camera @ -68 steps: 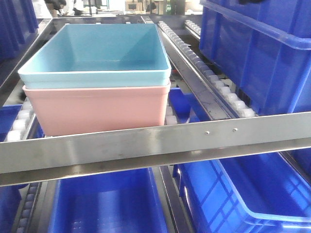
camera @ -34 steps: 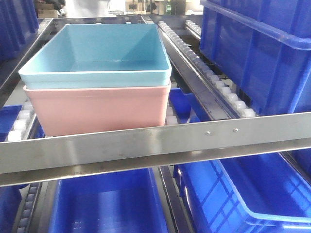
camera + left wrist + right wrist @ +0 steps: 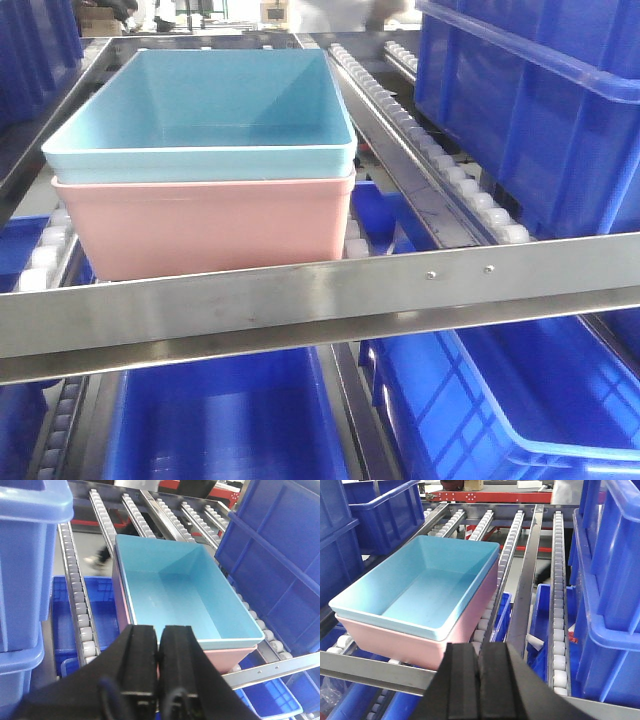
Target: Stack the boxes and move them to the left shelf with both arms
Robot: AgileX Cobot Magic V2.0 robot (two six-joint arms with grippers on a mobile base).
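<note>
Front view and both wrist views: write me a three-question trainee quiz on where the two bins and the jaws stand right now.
1. True or false: the turquoise bin is nested inside the pink bin.
2. The stacked bins sit: A) on the roller lanes behind the steel front bar; B) inside a dark blue crate; C) on the floor.
3. How do the jaws of the left gripper and right gripper stand?

Key: 1 true. 2 A. 3 Both shut, holding nothing, clear of the bins.
</note>
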